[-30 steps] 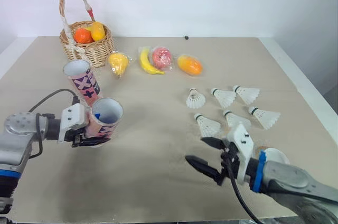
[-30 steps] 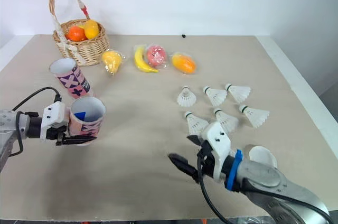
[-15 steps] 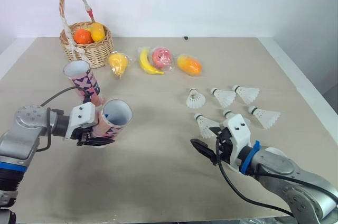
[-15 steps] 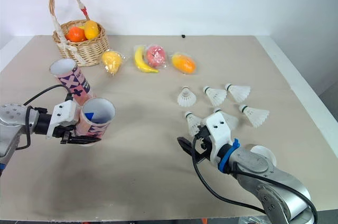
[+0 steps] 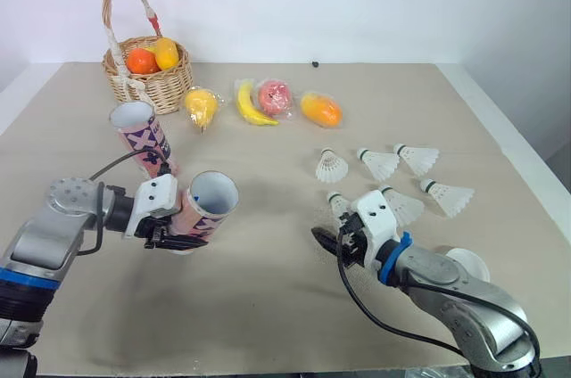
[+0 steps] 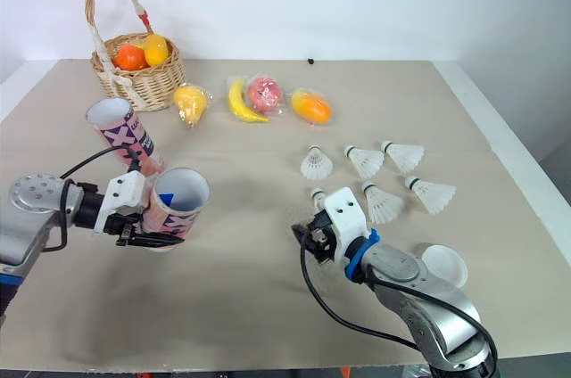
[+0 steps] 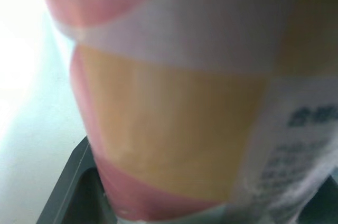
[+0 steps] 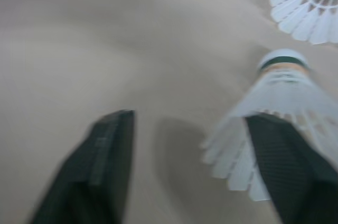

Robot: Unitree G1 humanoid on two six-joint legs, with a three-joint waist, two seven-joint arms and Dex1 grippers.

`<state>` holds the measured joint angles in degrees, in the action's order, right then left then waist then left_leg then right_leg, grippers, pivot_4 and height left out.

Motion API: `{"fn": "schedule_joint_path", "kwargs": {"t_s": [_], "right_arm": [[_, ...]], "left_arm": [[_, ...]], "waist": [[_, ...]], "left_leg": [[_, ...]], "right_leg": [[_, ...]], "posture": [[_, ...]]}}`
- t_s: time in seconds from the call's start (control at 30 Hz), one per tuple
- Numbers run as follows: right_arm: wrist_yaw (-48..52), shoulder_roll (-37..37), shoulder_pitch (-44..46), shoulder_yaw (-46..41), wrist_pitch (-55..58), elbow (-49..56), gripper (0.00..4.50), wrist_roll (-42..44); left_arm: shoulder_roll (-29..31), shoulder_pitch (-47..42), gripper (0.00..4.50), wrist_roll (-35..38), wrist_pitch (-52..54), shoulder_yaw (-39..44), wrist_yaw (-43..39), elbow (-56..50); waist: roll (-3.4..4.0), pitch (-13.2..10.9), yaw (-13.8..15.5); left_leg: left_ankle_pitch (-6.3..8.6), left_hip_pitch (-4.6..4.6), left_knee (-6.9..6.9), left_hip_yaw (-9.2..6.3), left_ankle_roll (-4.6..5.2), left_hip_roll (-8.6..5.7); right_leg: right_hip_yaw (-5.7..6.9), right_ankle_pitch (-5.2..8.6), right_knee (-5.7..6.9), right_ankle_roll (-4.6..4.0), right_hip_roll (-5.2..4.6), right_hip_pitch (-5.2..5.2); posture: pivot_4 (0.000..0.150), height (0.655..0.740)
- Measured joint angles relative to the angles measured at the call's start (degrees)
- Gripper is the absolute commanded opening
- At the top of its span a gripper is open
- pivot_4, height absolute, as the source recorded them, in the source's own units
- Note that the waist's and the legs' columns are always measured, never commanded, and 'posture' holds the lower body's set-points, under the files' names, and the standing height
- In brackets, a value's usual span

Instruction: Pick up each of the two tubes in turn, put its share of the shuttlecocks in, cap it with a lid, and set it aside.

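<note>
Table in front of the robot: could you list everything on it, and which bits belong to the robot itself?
table: 1, beige, under everything
basket: 1, wicker with a handle, far left; holds an orange fruit and a yellow one
wrapped fruit: 4, yellow, yellow banana, red, orange; in a row beside the basket
held tube: 1, pink and white, tilted, near left
other tube: 1, same pattern, between the held tube and the basket
shuttlecocks: 6, white, right half of the table
lid: at least 1, white, near right, partly behind the arm
left gripper: black fingers, shut on the held tube
right gripper: black fingers, open at the nearest shuttlecock
</note>
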<state>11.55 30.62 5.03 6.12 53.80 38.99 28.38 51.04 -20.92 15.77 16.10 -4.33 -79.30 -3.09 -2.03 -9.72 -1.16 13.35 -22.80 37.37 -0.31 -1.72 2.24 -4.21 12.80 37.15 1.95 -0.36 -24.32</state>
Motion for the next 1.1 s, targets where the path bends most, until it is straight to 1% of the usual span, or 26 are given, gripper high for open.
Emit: {"fn": "schedule_joint_path", "kwargs": {"t_s": [0.03,0.07,0.1,0.13,0.3,0.43,0.63,0.77,0.83,0.9,0.97,1.0,1.1], "right_arm": [[0.3,0.1,0.0,0.0,-0.3,0.0,1.47,-0.5],[0.8,0.2,0.0,0.2,-0.7,0.0,0.82,-1.1],[1.2,0.4,0.0,0.5,-1.2,0.0,0.31,-1.8],[1.7,0.5,0.0,0.8,-1.6,0.0,0.05,-2.5],[3.9,1.1,0.6,2.6,-3.8,-1.0,0.05,-5.2],[8.0,2.3,0.9,3.4,-6.3,-0.8,0.05,-5.6],[16.6,5.4,2.6,2.4,-12.8,1.0,0.05,-4.6],[25.9,10.0,8.6,-3.2,-15.2,1.8,0.05,1.0],[31.3,13.7,14.4,-5.2,-15.5,1.8,0.05,4.0],[34.3,15.2,18.1,-6.1,-15.9,1.7,0.05,5.5],[38.0,16.8,22.5,-5.1,-16.8,0.8,0.05,5.9],[40.7,17.8,26.0,-2.9,-17.8,-0.2,0.05,5.0],[45.0,18.2,31.1,2.1,-20.7,-1.9,0.05,1.7]], "left_arm": [[0.0,-0.1,2.9,-0.1,0.0,-0.2,0.0,-0.2],[0.0,-0.2,2.9,-0.2,0.1,-0.4,0.0,-0.4],[0.0,-0.2,2.9,-0.2,0.2,-0.5,0.0,-0.6],[-0.1,-0.3,2.9,-0.2,0.4,-0.7,0.0,-0.8],[-0.3,-0.4,2.9,-0.2,0.7,-1.3,0.0,-1.7],[-0.3,-0.5,2.9,-0.2,0.7,-1.6,0.0,-1.9],[-0.5,-1.1,2.9,-0.6,0.7,-2.5,0.0,-1.9],[-0.5,-1.7,2.9,-0.9,0.8,-3.2,-0.3,-1.9],[-0.5,-2.6,2.9,-1.1,1.5,-3.7,-0.9,-1.6],[-0.5,-3.1,2.9,-1.1,1.9,-3.8,-1.4,-1.3],[-0.5,-3.8,2.9,-1.1,2.9,-4.2,-2.2,-0.7],[-0.5,-4.5,2.9,-1.0,3.9,-4.5,-2.7,-0.3],[-0.5,-5.0,2.9,-0.4,5.8,-4.8,-3.7,-0.2]], "waist": [[0.0,0.0,0.0],[0.0,0.0,0.0],[0.0,0.0,0.0],[0.0,0.0,0.0],[0.0,0.0,0.0],[0.0,0.0,0.0],[0.01,0.0,0.0],[0.06,0.0,0.0],[0.14,-0.1,0.0],[0.14,-0.1,0.0],[0.15,-0.1,0.0],[0.21,-0.1,-0.1],[0.21,-0.1,-0.1]], "left_leg": [[0.0,0.0,0.02,0.0,0.0,0.0],[0.0,-0.01,0.03,0.0,0.0,-0.01],[0.0,-0.01,0.03,0.0,0.0,-0.01],[0.0,-0.02,0.03,0.0,0.0,-0.02],[0.0,-0.05,0.04,-0.02,0.0,-0.05],[0.0,-0.06,0.06,-0.03,0.0,-0.06],[0.0,-0.07,0.14,-0.05,0.0,-0.1],[0.0,-0.06,0.2,-0.07,0.0,-0.12],[-0.01,-0.05,0.21,-0.07,0.01,-0.13],[0.0,-0.06,0.19,-0.11,0.02,-0.13],[0.02,-0.06,0.17,-0.12,0.06,-0.13],[0.03,-0.07,0.17,-0.07,0.07,-0.13],[0.1,-0.08,0.18,-0.08,0.19,-0.13]], "right_leg": [[-0.01,-0.01,0.0,0.01,0.0,0.0],[-0.01,-0.02,0.0,0.02,0.0,0.0],[-0.02,-0.01,0.0,0.02,-0.01,0.01],[-0.01,-0.01,0.0,0.02,-0.01,0.01],[-0.01,-0.01,0.0,0.03,-0.03,0.0],[-0.01,-0.02,0.0,0.04,-0.03,0.0],[-0.02,-0.04,0.0,0.08,-0.05,0.03],[-0.03,-0.07,0.0,0.12,-0.05,0.08],[-0.05,-0.07,0.0,0.13,-0.05,0.09],[-0.02,-0.05,0.0,0.09,-0.04,0.08],[0.0,-0.04,0.0,0.08,-0.03,0.07],[-0.03,-0.05,0.01,0.08,-0.04,0.04],[-0.02,-0.03,0.01,0.12,-0.04,0.03]], "posture": [[0.15,0.7298],[0.15,0.7298],[0.15,0.7298],[0.15,0.7298],[0.15,0.7298],[0.15,0.7298],[0.15,0.7298],[0.15,0.7298],[0.15,0.7298],[0.15,0.7298],[0.15,0.7298],[0.15,0.7298],[0.15,0.7298]]}}
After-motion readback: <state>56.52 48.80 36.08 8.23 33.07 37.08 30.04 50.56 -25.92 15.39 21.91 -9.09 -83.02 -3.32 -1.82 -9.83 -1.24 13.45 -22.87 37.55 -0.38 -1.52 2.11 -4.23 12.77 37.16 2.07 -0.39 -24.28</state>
